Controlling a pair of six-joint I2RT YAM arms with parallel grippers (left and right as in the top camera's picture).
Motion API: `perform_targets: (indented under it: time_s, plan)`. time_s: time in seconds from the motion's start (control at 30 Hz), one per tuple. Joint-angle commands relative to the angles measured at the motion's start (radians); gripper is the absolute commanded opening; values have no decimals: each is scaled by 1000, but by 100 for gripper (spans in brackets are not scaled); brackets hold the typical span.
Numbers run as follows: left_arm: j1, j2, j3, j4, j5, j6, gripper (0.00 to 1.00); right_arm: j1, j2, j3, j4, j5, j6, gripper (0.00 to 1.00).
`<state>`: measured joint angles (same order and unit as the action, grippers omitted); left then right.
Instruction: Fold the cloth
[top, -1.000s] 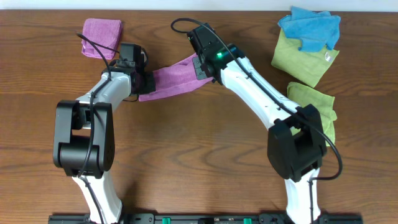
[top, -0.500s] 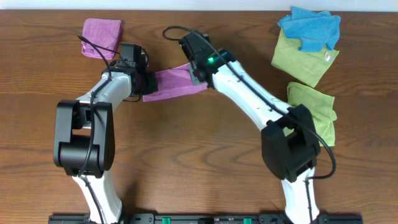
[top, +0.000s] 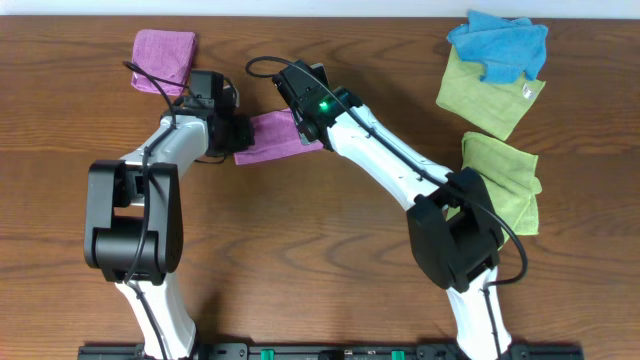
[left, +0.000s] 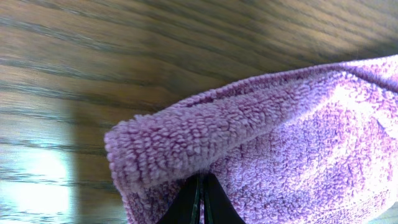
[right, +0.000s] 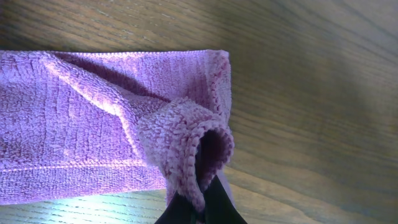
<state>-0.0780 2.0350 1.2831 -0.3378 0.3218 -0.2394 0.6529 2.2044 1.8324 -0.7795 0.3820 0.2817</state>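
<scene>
The purple-magenta cloth (top: 272, 135) lies as a short folded band on the wooden table between my two grippers. My left gripper (top: 236, 135) is shut on its left end; the left wrist view shows the pile bunched over the closed fingertips (left: 202, 186). My right gripper (top: 305, 128) is shut on the cloth's right end, which curls up in a loop over the fingertips (right: 202, 199) in the right wrist view, with the rest of the cloth (right: 74, 124) stretching left. The white tag is hidden.
A small folded purple pad (top: 164, 58) lies at the back left, close behind the left arm. A blue cloth (top: 498, 45) lies on a yellow-green cloth (top: 490, 92) at the back right; another yellow-green cloth (top: 505, 180) lies at the right.
My right gripper has dipped a little and moved slightly toward the left gripper with the cloth's end, so the band of cloth between them is slightly shorter. The left gripper has hardly moved.
</scene>
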Motion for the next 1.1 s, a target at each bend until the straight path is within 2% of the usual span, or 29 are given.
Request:
perform_targets:
  time_s: [0.0, 0.33, 0.53, 0.73, 1.07]
  plan:
    - [29, -12, 64, -10, -57, 0, 6, 5, 7, 13, 6, 2, 17, 2]
    - [153, -209, 136, -14, -76, 6, 6, 20, 7, 13, 41, -27, 16, 2]
    - [279, -298, 136, -119, -113, -1, 6, 77, 7, 13, 143, -127, -78, 2]
    - [334, -306, 136, -198, -111, -1, 6, 101, 10, 13, 197, -314, -138, 2]
    - [362, -306, 136, -196, -122, 0, 6, 127, 56, 13, 250, -525, -149, 2]
